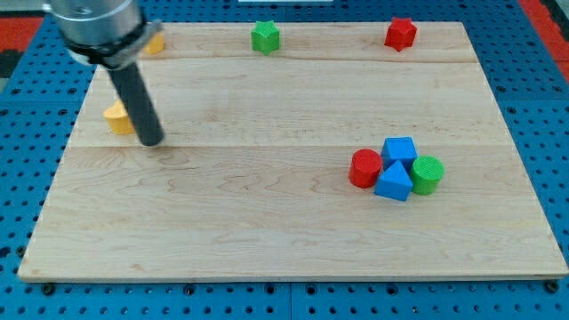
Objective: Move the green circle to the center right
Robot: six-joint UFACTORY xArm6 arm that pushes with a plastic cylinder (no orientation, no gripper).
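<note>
My tip (pixel 152 140) rests on the wooden board (pixel 267 240) in the left part of the frame, at about mid-height. The arm ends in a plain dark rod (pixel 136 98), so there are no jaws to spread or press together and nothing is being pinched. The rod slants up and to the view's left into a grey metal housing (pixel 96 27) at the upper left corner of the frame.

Just beside the tip, on its left, sits a yellow block (pixel 116 116); the rod hides its right edge, so I cannot tell whether they touch or what shape it is. A second yellow block (pixel 155 43) peeks out from behind the housing near the board's top left corner, mostly covered.

Along the top edge of the board, a green star-like block (pixel 265 37) stands a little left of centre, and a red star-like block (pixel 400 34) stands toward the upper right.

The green circle (pixel 427 174) lies well apart from the tip, in the right part of the frame slightly below mid-height. It is the rightmost piece of a tight cluster: a blue triangle (pixel 393 182) is pressed against its left side, a blue cube (pixel 399 149) sits just above and to its left, and a red circle (pixel 364 168) closes the cluster on the view's left, touching the triangle.

The board rests on a blue perforated table (pixel 27 133).
</note>
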